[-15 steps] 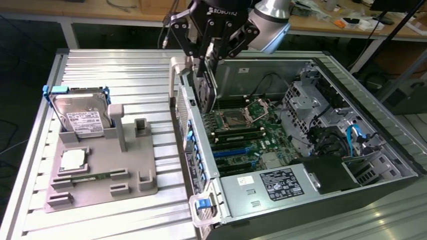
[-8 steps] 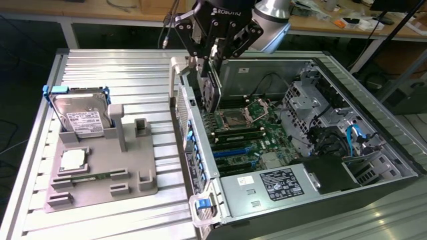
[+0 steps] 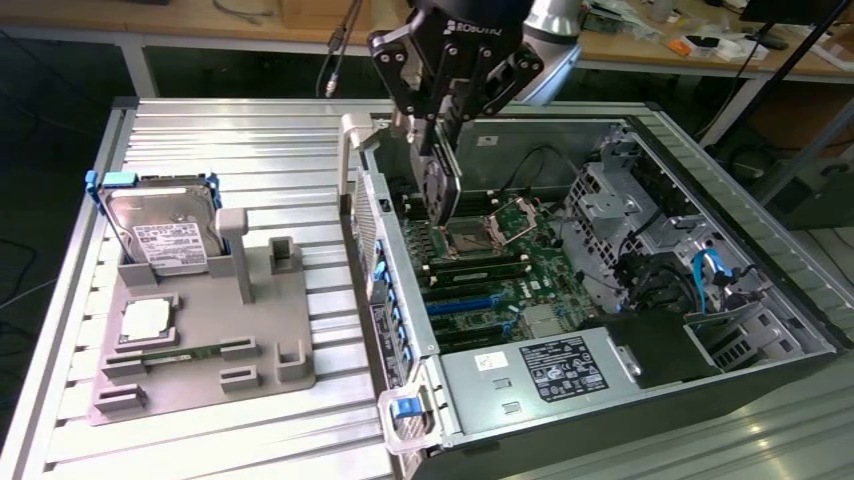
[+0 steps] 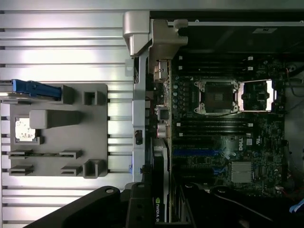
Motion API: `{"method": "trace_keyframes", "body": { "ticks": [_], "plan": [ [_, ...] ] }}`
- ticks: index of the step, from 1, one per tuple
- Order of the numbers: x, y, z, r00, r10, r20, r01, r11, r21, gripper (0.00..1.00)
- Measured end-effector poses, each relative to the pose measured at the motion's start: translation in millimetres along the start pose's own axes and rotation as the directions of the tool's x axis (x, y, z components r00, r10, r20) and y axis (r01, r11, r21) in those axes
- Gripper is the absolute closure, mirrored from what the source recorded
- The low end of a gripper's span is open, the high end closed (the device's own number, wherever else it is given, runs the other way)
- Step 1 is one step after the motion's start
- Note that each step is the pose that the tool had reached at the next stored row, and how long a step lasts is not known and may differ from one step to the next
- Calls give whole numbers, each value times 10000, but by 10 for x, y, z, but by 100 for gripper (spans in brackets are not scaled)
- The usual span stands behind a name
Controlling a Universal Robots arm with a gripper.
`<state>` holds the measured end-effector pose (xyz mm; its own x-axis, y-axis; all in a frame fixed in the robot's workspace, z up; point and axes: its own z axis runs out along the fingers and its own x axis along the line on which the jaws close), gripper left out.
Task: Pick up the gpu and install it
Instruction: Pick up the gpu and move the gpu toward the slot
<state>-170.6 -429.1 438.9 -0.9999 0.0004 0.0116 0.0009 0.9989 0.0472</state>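
The gpu (image 3: 442,190), a thin black card, hangs edge-down from my gripper (image 3: 437,140), whose fingers are shut on its upper edge. It is above the open computer case (image 3: 747,250), well clear of the motherboard (image 3: 501,270) and close to the case's rear wall, next to the open CPU socket (image 3: 481,232). In the wrist view the gpu (image 4: 160,204) appears edge-on with a green-lettered label, held in the gripper (image 4: 159,209) beside the blue expansion slots (image 4: 199,153).
A grey fixture tray (image 3: 254,330) lies at the exterior view's left, holding a silver hard drive (image 3: 163,238) with blue tabs and a small square CPU chip (image 3: 144,318). The case holds a power supply (image 3: 561,365), drive cages (image 3: 607,205) and cables.
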Motion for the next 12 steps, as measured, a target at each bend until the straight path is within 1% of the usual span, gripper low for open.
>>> {"method": "trace_keyframes", "body": {
  "ticks": [7, 10, 12],
  "plan": [
    [-320, -1, 13, 10000, -1, 13, 1, 10000, 0, 73],
    [-503, -1, 19, 10000, -1, 20, 1, 10000, 0, 73],
    [-598, -1, 23, 10000, -2, 23, 2, 10000, 1, 73]
  ]
}}
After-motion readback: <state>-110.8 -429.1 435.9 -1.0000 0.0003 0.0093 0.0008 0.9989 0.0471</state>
